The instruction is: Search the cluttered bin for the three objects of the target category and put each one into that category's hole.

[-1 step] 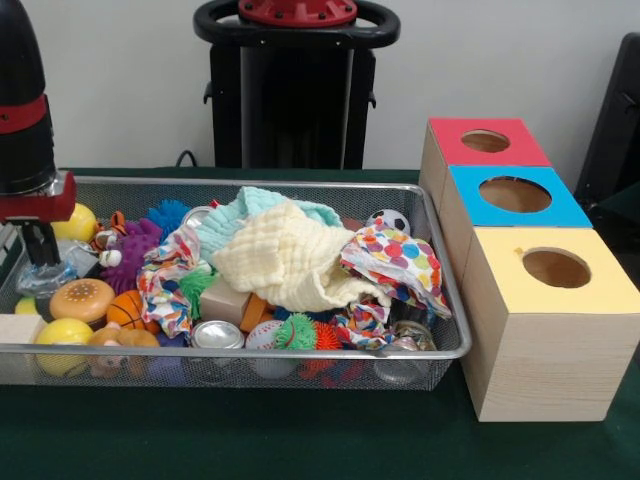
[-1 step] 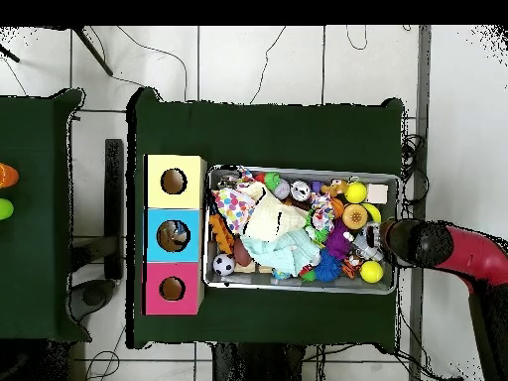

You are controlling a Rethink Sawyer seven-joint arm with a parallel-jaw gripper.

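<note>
The gripper (image 1: 40,262) is dipping into the bin (image 1: 440,300) at the frame's left edge, over a clear plastic item (jaw state: cannot tell). Searching is underway; the holed boxes (image 1: 515,195) are waiting at right.

The arm (image 1: 25,110) is cut off by the left and top edges of the front view, and its end effector (image 1: 42,262) dips among the toys, so its fingertips are hidden — their spread cannot be told. The cream cloth (image 1: 290,262) and the spotted cloth (image 1: 395,262) cover much of the wire bin (image 1: 440,352), hiding whatever lies beneath. In the overhead view the toys are small, but some can be named singly — the arm's bulk hides the bin's end there.
</note>
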